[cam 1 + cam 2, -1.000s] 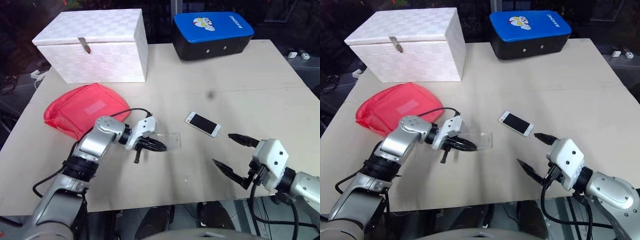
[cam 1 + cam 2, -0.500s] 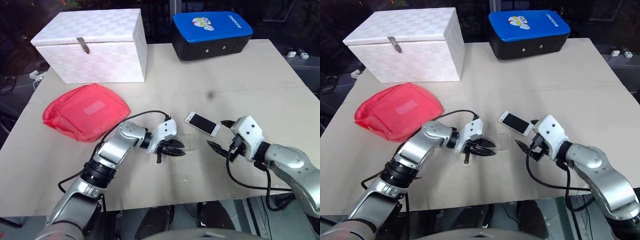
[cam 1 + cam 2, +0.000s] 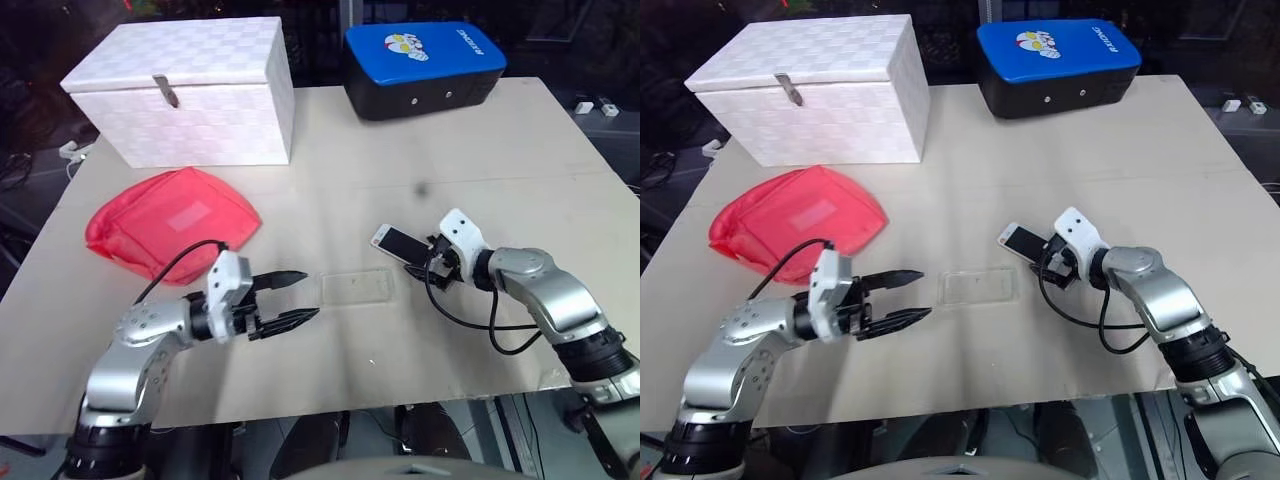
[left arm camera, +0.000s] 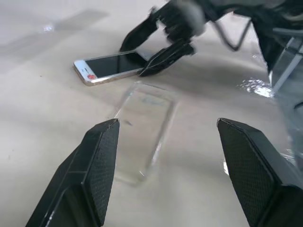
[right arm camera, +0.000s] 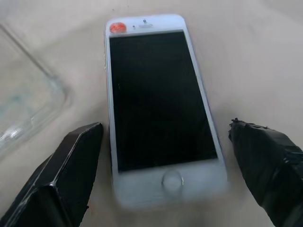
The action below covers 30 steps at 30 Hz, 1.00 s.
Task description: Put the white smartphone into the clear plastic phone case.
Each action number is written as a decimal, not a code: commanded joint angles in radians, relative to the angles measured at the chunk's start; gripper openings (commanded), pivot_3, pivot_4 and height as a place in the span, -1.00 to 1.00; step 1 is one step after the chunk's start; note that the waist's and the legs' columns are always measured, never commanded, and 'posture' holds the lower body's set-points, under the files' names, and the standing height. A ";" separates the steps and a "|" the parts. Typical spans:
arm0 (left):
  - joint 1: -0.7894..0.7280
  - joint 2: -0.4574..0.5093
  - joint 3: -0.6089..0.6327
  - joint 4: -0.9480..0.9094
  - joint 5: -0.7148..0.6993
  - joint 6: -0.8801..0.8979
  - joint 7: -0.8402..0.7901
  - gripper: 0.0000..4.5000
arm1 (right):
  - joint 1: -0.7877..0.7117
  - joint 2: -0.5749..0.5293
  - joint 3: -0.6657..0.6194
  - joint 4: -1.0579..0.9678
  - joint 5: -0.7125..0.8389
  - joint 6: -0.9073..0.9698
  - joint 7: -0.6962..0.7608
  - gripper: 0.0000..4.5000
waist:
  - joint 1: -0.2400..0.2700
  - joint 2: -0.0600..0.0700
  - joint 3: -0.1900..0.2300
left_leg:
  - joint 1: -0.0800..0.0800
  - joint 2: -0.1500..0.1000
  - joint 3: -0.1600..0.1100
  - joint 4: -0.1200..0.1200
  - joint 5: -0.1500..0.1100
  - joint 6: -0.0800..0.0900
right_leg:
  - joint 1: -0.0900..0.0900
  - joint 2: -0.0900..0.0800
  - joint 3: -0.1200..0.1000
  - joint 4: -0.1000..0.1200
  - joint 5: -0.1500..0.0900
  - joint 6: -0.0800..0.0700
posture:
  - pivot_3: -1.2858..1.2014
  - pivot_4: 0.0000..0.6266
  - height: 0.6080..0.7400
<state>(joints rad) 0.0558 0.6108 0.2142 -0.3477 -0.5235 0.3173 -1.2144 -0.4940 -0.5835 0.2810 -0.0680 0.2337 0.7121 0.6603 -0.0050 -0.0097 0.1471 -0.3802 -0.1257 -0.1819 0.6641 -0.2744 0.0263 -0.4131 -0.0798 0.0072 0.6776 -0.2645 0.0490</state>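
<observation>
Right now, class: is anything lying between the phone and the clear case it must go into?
Nothing visible. Bare table separates the phone from the case. The open right claw already straddles the phone's near end, and the open left claw sits apart from the case's other end.

Glossy black-glass white smartphone (image 5: 158, 99), clear plastic phone case (image 4: 142, 130), matt table (image 3: 480, 150), red cloth pouch (image 3: 170, 220)

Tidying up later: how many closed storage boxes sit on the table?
2: the white woven box at the table's far left, the blue-topped black case at the far middle. Nothing seems hidden behind them.
</observation>
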 commanded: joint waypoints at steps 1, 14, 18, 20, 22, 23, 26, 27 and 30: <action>0.052 0.040 0.100 -0.037 -0.105 -0.016 -0.049 0.48 | -0.013 -0.018 0.047 0.032 -0.031 0.003 0.069 1.00 | -0.003 0.000 0.000 | 0.000 0.000 0.000 0.000 0.000 0.000 | 0.000 0.000 0.000 0.000 0.000 0.000 | 0.03 -0.52 1.00; 0.099 0.108 0.140 0.064 -0.120 -0.077 -0.093 0.51 | 0.012 -0.037 0.029 0.048 -0.095 -0.091 0.120 0.26 | 0.001 0.000 -0.002 | 0.001 0.000 0.000 -0.001 -0.001 0.001 | 0.001 0.000 0.000 -0.002 0.000 0.000 | 0.03 -0.52 1.00; 0.089 0.107 0.134 0.074 -0.124 -0.064 -0.081 0.51 | 0.018 -0.060 -0.048 -0.050 -0.042 -0.220 0.184 0.26 | 0.002 0.001 -0.001 | 0.000 0.000 0.001 -0.001 -0.001 0.001 | 0.000 0.000 0.001 -0.002 0.000 0.000 | 0.03 -0.52 1.00; 0.089 0.111 0.132 0.089 -0.123 -0.062 -0.086 0.51 | 0.015 -0.071 -0.068 -0.123 0.005 -0.210 0.230 0.26 | -0.001 0.003 0.000 | 0.000 0.000 0.000 -0.001 -0.001 0.001 | -0.001 0.000 0.001 -0.001 0.000 0.000 | 0.03 -0.52 1.00; 0.091 0.119 0.126 0.103 -0.113 -0.065 -0.094 0.51 | -0.003 -0.085 -0.046 -0.188 0.024 -0.179 0.275 0.26 | -0.009 0.003 0.001 | -0.001 0.000 0.000 -0.001 -0.001 0.001 | -0.001 0.000 0.001 -0.001 0.000 0.000 | 0.03 -0.52 1.00; 0.089 0.121 0.121 0.110 -0.104 -0.070 -0.094 0.51 | -0.016 -0.087 -0.023 -0.215 0.024 -0.160 0.293 0.26 | -0.013 0.003 0.001 | -0.001 0.000 0.001 -0.001 -0.001 0.001 | -0.001 0.000 0.001 -0.001 0.000 0.000 | 0.03 -0.52 1.00; 0.081 0.120 0.097 0.133 -0.048 -0.116 -0.074 0.51 | -0.055 -0.079 0.044 -0.250 -0.003 -0.117 0.314 0.26 | -0.012 0.003 0.001 | 0.001 0.001 0.001 -0.003 -0.001 0.001 | -0.001 0.001 0.002 -0.001 0.000 0.000 | 0.03 -0.52 1.00; 0.080 0.119 0.090 0.139 -0.031 -0.128 -0.067 0.51 | -0.069 -0.079 0.073 -0.256 -0.017 -0.101 0.322 0.26 | -0.010 0.003 0.001 | 0.001 0.001 0.001 -0.003 -0.001 0.001 | -0.001 0.001 0.002 -0.001 0.000 0.000 | 0.03 -0.52 1.00; 0.090 0.123 0.081 0.140 -0.003 -0.132 -0.040 0.51 | -0.107 -0.066 0.183 -0.239 -0.082 -0.093 0.342 0.26 | -0.006 0.003 0.001 | 0.000 0.001 0.001 -0.003 -0.001 0.001 | -0.001 0.001 0.002 -0.003 0.000 0.000 | 0.03 -0.52 1.00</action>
<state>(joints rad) 0.1418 0.7203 0.2907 -0.1988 -0.5357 0.1992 -1.2704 -0.5762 -0.6573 0.4210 -0.2909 0.1879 0.6213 0.9853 -0.0115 -0.0065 0.1482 -0.3803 -0.1248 -0.1804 0.6608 -0.2754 0.0274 -0.4140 -0.0791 0.0088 0.6742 -0.2645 0.0491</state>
